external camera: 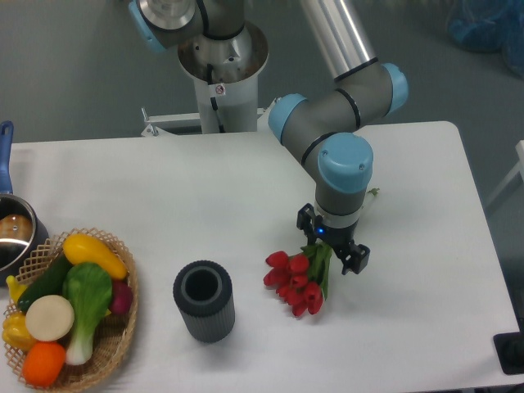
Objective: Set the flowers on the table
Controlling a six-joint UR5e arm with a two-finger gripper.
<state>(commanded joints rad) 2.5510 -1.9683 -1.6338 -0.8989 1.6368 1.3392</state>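
Centrally, the flowers (295, 282) lie on the white table (426, 246), their red buds pointing toward the lower left and their green stems running up beneath the gripper (332, 247). Its two dark fingers (354, 259) stand spread apart on either side of the stems, directly above them; whether they touch the stems cannot be told. Just left of the buds stands a dark grey ribbed vase (204, 300), upright and apart from them. At the far left, a wicker basket (123, 327) holds toy vegetables (70, 299), beside a pot (12, 233).
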